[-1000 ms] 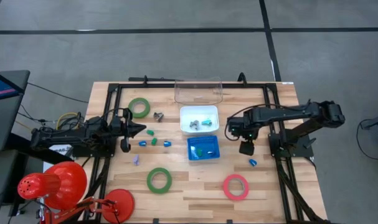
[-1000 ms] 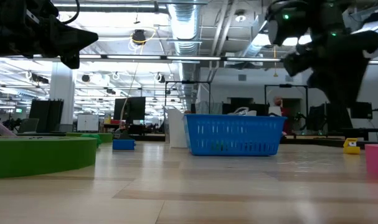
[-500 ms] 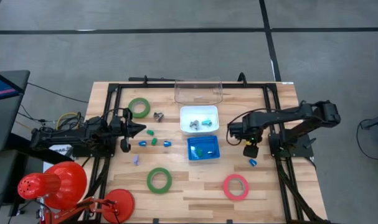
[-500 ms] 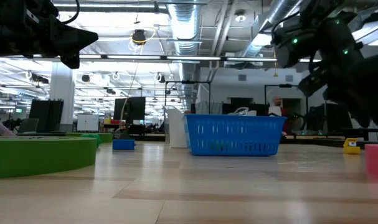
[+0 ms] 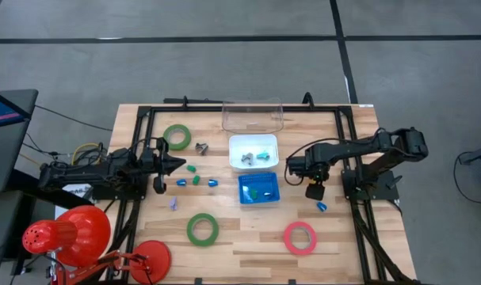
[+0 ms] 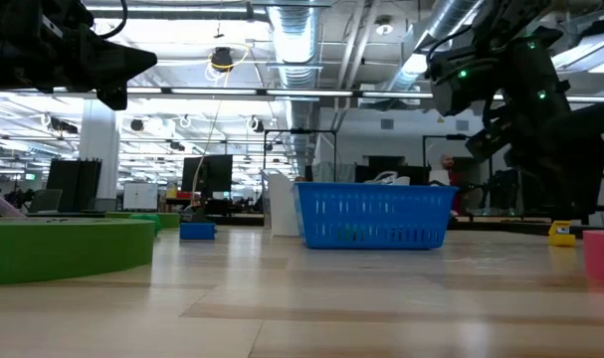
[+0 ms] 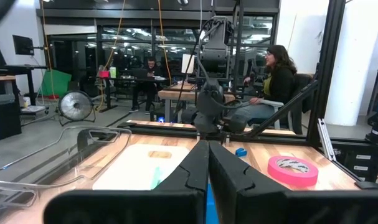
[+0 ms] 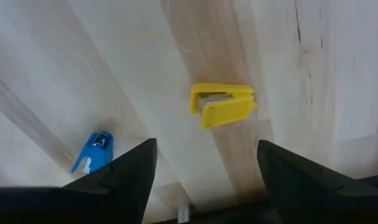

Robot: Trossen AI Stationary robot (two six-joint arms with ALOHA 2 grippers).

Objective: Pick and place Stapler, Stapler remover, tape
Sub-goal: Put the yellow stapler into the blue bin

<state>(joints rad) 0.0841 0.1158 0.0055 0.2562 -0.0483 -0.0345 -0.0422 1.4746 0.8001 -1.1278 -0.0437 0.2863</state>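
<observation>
Right claw (image 8: 204,165) stands released above the bench (image 8: 64,74), holding nothing. A yellow stapler (image 8: 222,105) lies at centre frame in the right wrist view, directly between and ahead of the fingers, long axis crosswise to them. Left claw (image 5: 177,165), clenched and empty, waits far off at left.

An open-plan robotics lab or workshop is suggested; exposed ceiling ducts (image 6: 292,40) and strip lights are seen overhead; seated people (image 7: 277,78) at desks, monitors (image 6: 210,175) and a floor fan (image 7: 73,106) are visible beyond.
</observation>
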